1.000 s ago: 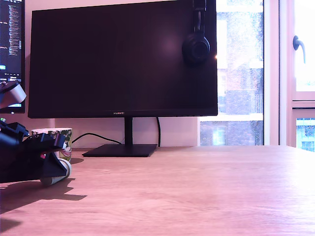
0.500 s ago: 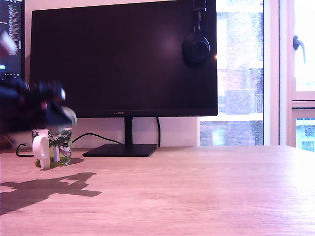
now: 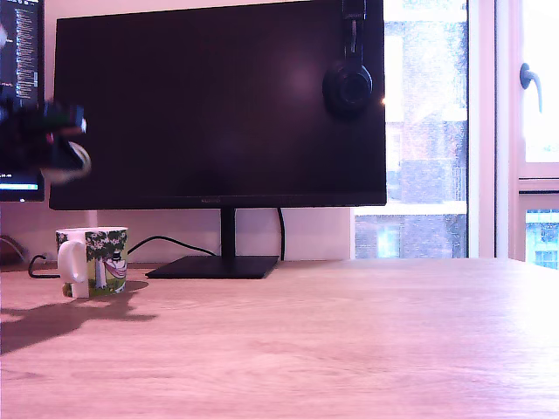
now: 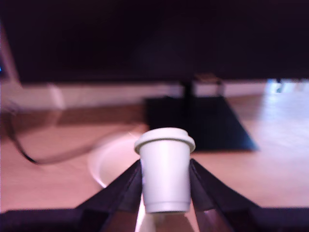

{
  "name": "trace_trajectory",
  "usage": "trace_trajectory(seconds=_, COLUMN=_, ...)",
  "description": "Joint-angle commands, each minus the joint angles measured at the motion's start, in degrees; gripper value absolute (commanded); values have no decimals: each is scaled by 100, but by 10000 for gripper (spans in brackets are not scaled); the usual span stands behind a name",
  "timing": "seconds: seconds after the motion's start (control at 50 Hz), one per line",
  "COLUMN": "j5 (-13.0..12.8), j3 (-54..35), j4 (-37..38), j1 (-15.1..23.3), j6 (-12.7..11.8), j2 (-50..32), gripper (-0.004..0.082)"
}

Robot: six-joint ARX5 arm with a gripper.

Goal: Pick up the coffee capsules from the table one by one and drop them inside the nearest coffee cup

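My gripper point(image 3: 70, 148) hangs high at the exterior view's left, above the coffee cup point(image 3: 93, 261) and a little further left than it. It is shut on one coffee capsule point(image 3: 81, 163). In the wrist view the capsule point(image 4: 165, 169) is a pale grey tapered pod with its wide rim facing away, pinched between the two dark fingers point(image 4: 126, 186). The cup's blurred white rim point(image 4: 113, 162) shows just beyond it. The cup, white with a green leafy print and a thick handle, stands on the light wood table point(image 3: 349, 349). No other capsules are in view.
A large dark monitor point(image 3: 218, 105) on a black stand point(image 3: 214, 266) fills the back, with headphones point(image 3: 348, 83) hung on its corner. A black cable point(image 3: 166, 244) runs behind the cup. A second screen point(image 3: 19, 87) sits at the far left and a window point(image 3: 524, 131) at the right.
The gripper rose from table level beside the cup, carrying the capsule up and towards the exterior view's left. The cup, hidden behind the arm before, now shows fully.
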Motion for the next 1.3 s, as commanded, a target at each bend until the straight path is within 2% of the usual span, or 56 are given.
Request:
trace_trajectory(seconds=0.0, j5=70, j3=162, j4=-275, j1=83, j6=44, j2=-72, gripper=69)
trace_trajectory(seconds=0.24, j5=190, j3=483, j4=-780, j1=267, j6=44, j2=-68, gripper=69)
trace_trajectory(seconds=0.3, j5=308, j3=542, j4=-898, j1=284, j6=42, j2=-48, gripper=69)
trace_trajectory(seconds=0.4, j5=417, j3=693, j4=-1078, j1=299, j6=44, j2=72, gripper=69)
trace_trajectory(seconds=0.52, j5=435, j3=1060, j4=-1419, j1=299, j6=42, j2=378, gripper=69)
trace_trajectory(seconds=0.88, j5=538, j3=2885, j4=-3187, j1=299, j6=48, j2=1698, gripper=70)
trace_trajectory(seconds=1.04, j5=535, j3=3646, j4=-4129, j1=299, j6=175, j2=2170, gripper=70)
trace_trajectory(seconds=1.18, j5=538, j3=4028, j4=-4817, j1=299, j6=177, j2=2413, gripper=70)
trace_trajectory(seconds=1.28, j5=535, j3=4109, j4=-5031, j1=299, j6=177, j2=2435, gripper=70)
